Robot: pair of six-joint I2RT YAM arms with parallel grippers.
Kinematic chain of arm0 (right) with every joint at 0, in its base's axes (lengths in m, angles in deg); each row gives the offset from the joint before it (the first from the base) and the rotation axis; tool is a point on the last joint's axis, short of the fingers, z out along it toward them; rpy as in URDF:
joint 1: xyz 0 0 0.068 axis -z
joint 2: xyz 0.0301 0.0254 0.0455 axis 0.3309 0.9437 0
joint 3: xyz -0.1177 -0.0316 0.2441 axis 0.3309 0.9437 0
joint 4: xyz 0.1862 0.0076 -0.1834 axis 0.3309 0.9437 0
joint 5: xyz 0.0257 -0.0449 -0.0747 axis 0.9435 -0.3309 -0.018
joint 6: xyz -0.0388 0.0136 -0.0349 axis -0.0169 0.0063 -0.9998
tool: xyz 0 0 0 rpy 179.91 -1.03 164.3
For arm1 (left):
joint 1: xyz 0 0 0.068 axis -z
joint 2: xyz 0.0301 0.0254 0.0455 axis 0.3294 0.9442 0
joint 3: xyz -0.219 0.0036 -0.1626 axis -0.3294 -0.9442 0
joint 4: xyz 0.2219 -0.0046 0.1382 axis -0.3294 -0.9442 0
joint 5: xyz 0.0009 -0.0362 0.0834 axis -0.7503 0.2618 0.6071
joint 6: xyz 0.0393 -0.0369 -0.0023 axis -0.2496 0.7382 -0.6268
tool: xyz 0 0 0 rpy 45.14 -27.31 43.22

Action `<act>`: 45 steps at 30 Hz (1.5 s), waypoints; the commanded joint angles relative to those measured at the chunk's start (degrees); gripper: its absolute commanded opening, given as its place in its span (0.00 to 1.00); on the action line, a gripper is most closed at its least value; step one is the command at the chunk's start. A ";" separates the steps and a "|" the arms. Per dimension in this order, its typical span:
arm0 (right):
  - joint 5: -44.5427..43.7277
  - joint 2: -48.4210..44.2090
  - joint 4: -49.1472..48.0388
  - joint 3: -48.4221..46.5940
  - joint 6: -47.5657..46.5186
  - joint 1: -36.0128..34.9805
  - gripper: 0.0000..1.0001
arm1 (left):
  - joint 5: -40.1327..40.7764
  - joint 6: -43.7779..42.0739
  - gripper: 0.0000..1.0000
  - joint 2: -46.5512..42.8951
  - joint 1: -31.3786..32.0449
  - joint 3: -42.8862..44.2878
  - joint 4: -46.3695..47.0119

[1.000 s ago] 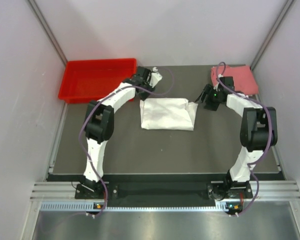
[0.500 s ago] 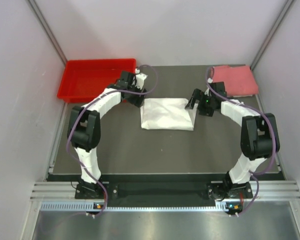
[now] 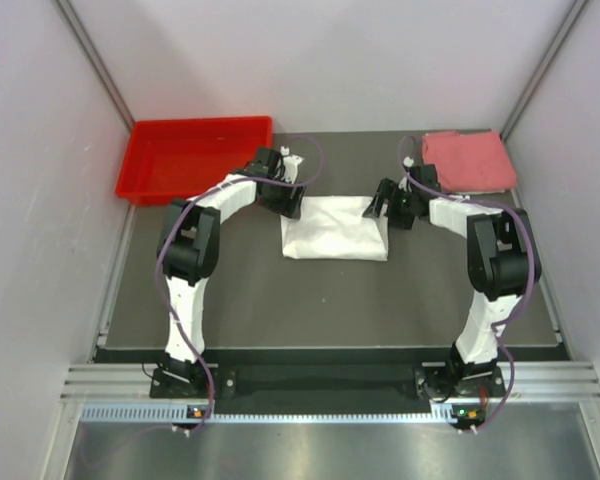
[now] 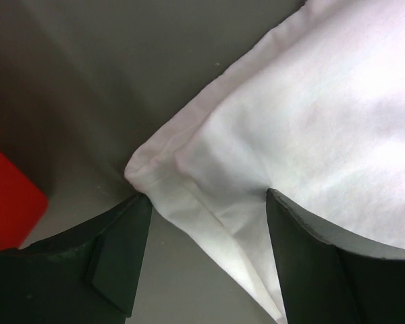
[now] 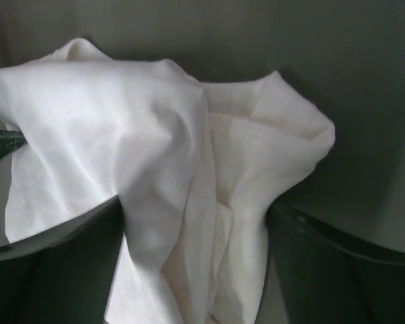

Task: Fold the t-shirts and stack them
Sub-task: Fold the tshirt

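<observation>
A white t-shirt (image 3: 335,228) lies folded into a rectangle at the table's middle. A pink-red t-shirt (image 3: 467,162) lies folded at the back right. My left gripper (image 3: 286,201) sits low at the white t-shirt's far left corner. In the left wrist view that gripper (image 4: 206,226) is open, its jaws astride the hemmed corner (image 4: 163,169). My right gripper (image 3: 382,204) is at the far right corner. Seen from its wrist, the right gripper (image 5: 192,260) is open wide, with bunched white cloth (image 5: 189,175) filling the gap between its fingers (image 5: 324,263).
A red plastic bin (image 3: 195,158) stands at the back left, just beyond the left arm. White walls close in the table on three sides. Dark table surface (image 3: 330,300) stretches between the white t-shirt and the arm bases.
Both grippers have come inward and down onto the white t-shirt's far corners. The right arm still overlaps the pink-red t-shirt's edge. The white t-shirt's right flap has bunched up between the right gripper's fingers.
</observation>
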 commanded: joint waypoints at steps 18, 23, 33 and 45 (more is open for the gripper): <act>4.99 4.49 -3.75 -6.97 -1.20 0.75 0.04 | -5.85 2.33 0.40 5.59 1.98 10.11 1.00; 3.77 8.18 -2.70 -10.22 -2.78 1.18 0.15 | -5.06 2.86 0.27 8.93 1.98 14.41 0.04; 2.71 11.34 -4.10 -13.38 -0.42 1.54 1.00 | -4.45 2.07 0.08 9.46 1.98 14.33 0.73; 4.55 16.98 -9.20 -16.47 1.09 1.45 0.00 | -4.53 0.66 0.10 10.60 1.98 16.35 0.82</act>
